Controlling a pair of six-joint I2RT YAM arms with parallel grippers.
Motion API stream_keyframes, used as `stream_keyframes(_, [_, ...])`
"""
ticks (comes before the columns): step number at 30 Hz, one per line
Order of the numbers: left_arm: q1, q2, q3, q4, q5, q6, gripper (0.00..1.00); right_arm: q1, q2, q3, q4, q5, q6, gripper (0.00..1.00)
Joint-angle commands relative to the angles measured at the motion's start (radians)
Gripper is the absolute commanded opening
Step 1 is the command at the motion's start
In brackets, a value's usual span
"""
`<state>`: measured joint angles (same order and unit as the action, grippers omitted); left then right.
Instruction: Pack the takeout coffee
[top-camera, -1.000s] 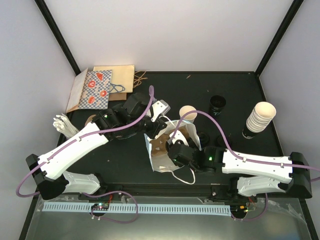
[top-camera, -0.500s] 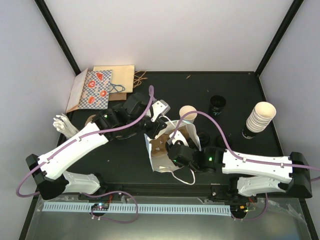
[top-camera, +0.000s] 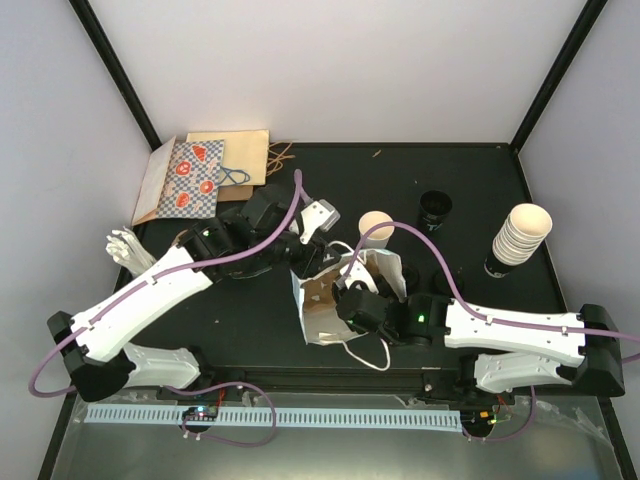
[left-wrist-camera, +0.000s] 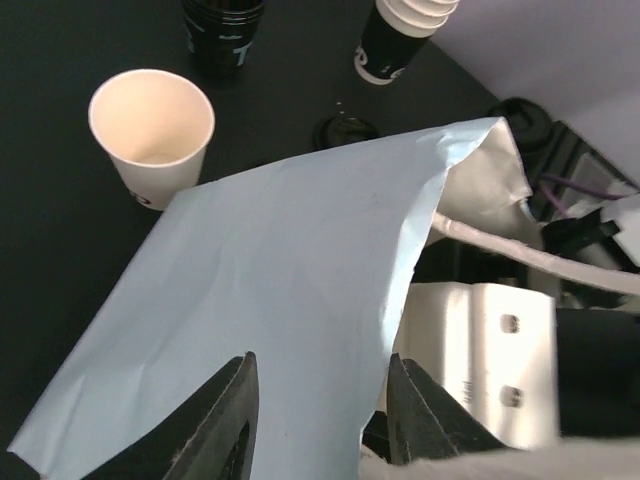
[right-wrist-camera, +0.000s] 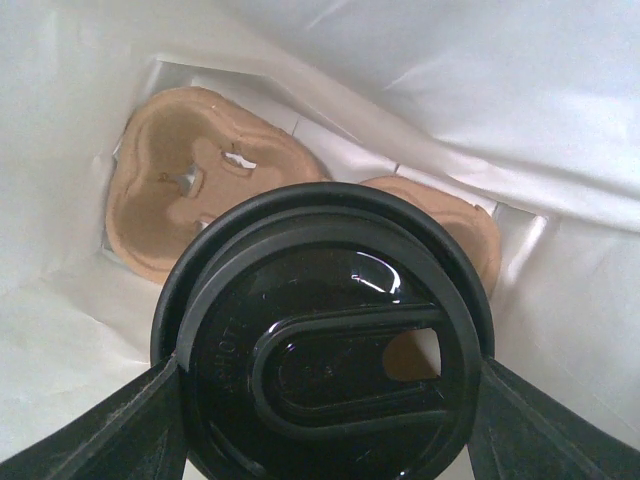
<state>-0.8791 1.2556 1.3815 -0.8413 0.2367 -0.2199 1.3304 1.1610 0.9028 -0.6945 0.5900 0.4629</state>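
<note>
Right tool (right-wrist-camera: 325, 405) clamped on takeout coffee cup with round black plastic lid (right-wrist-camera: 320, 330), cup inside light blue paper bag (left-wrist-camera: 280, 270) above brown cardboard cup carrier (right-wrist-camera: 185, 205), left tool (left-wrist-camera: 322, 370) apart astride bag's raised wall, black counter (top-camera: 250, 320) beneath

Paper bag (top-camera: 318, 312) at table (top-camera: 470, 180) centre, cup carrier (right-wrist-camera: 190, 205) on its floor, lidded cup (right-wrist-camera: 325, 350) inside above the carrier; open cup (top-camera: 376, 226) just behind the bag, cup stack (top-camera: 522, 236) far right, flat bags (top-camera: 200, 172) rear left
</note>
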Motion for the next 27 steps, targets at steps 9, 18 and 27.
stream_keyframes(9, [-0.005,-0.133,0.04,0.01,0.14,-0.038,0.54,0.009,-0.013,-0.012,0.018,0.036,0.027,0.36])
stream_keyframes(18, [0.071,-0.207,0.003,-0.009,-0.075,-0.095,0.98,0.008,-0.025,-0.022,-0.013,-0.001,0.058,0.36])
stream_keyframes(27, [0.341,-0.205,-0.218,0.117,0.059,-0.131,0.99,0.009,-0.046,-0.058,0.02,-0.027,0.017,0.36])
